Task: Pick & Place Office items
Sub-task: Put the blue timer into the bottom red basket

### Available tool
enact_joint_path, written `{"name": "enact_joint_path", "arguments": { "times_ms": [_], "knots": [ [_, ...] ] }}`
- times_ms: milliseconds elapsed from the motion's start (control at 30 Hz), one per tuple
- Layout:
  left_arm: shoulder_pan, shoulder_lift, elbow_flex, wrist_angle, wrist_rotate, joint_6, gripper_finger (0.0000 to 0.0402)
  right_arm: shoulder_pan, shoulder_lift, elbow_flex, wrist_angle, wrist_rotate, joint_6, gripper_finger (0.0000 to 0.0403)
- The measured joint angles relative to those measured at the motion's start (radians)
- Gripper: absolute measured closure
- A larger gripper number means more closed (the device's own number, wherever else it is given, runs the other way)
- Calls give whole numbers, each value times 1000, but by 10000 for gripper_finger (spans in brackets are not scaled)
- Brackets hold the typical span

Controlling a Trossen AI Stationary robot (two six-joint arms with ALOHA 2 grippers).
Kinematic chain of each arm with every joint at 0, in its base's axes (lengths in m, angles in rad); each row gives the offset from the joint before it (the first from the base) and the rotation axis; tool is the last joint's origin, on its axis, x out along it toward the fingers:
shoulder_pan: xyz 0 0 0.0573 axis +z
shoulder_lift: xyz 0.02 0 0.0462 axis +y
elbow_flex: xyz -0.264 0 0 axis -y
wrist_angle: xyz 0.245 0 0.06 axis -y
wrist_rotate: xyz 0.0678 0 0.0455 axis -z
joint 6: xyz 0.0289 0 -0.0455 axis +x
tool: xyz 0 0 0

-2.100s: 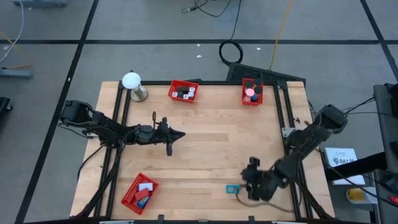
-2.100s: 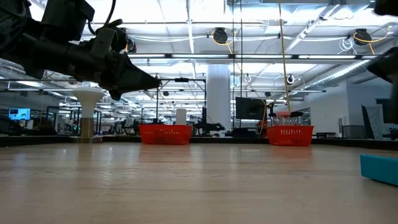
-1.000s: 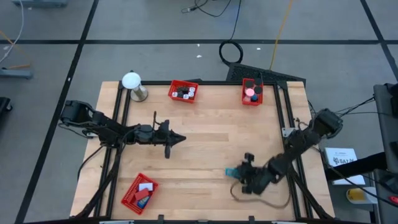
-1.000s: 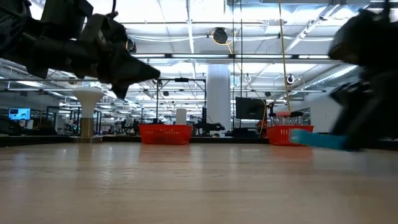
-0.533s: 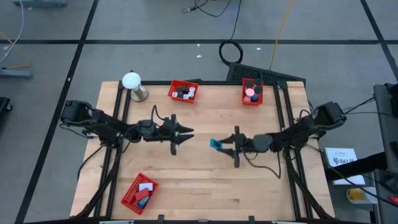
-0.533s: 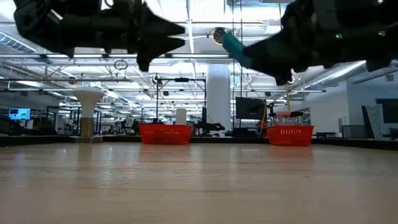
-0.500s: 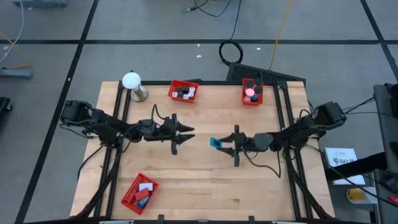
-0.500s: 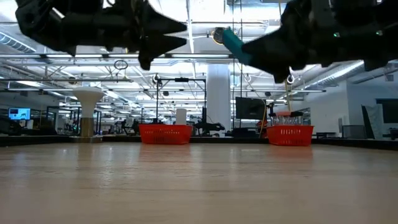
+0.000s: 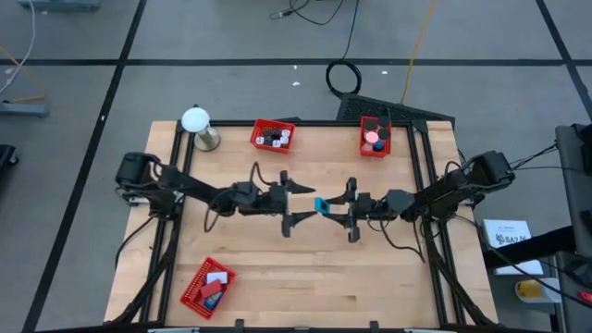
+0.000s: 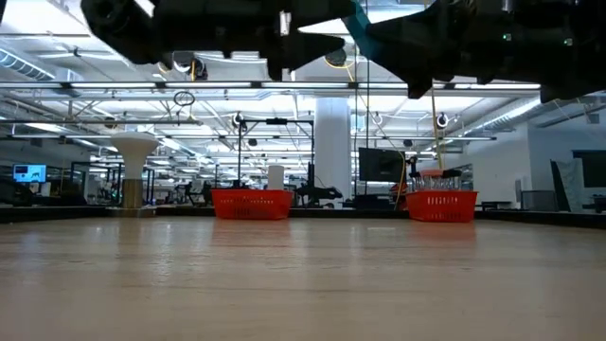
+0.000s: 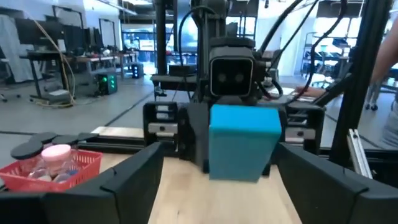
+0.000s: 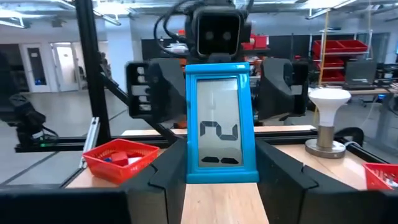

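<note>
A flat blue rectangular office item [image 9: 322, 205] with a pale window on one face [image 12: 217, 127] hangs above the table's middle, with my right gripper [image 9: 333, 206] shut on it. In the left wrist view the blue item [image 11: 242, 142] fills the centre, in front of the right gripper's camera. My left gripper [image 9: 302, 203] faces it from the table's left, open, one finger [image 11: 134, 177] to each side just short of the item, touching nothing. In the low view both arms cross the top, with a sliver of the blue item [image 10: 356, 23] showing. My right gripper pinches the blue item by its two long edges, near its lower end, between its two fingers [image 12: 166, 180]. The fingers come level from the table's right and meet the item crosswise at their tips. The item stands steeply, clear of the table.
Two red mesh trays [image 9: 273, 136] [image 9: 375, 139] stand at the far edge and a third [image 9: 207, 285] at the near left corner, all with small items. A white ball on a silver stand [image 9: 197, 126] is at the far left. Bare wood lies below the grippers.
My right gripper has carried the blue item from the near right part of the table up and toward the centre, tipping from downward to level. My left gripper has moved toward the table's right, risen and opened, so the two now face each other.
</note>
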Motion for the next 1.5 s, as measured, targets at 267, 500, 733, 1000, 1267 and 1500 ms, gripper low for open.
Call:
{"name": "enact_joint_path", "arguments": {
  "times_ms": [267, 500, 733, 1000, 1267, 1500],
  "knots": [
    [-1, 65, 97, -3, 45, 6, 107, 0, 0, 0, 9, -26, -30, 258],
    [-8, 75, 110, 0, 36, -12, 216, -2, 0, 0, 11, -46, -43, 258],
    [-17, 46, 109, -30, 75, 1, 247, 0, 0, 0, -4, -48, -21, 184],
    [-107, -233, 108, -578, -11, -18, 247, 9, 0, 0, -208, 66, -24, 98],
    [-362, -406, 196, -1326, -168, -551, 247, 13, 0, 0, -357, 161, -35, 217],
    [-620, -371, 299, -1749, -174, -1191, 247, 13, 0, 0, -380, 159, -35, 373]
  ]
}}
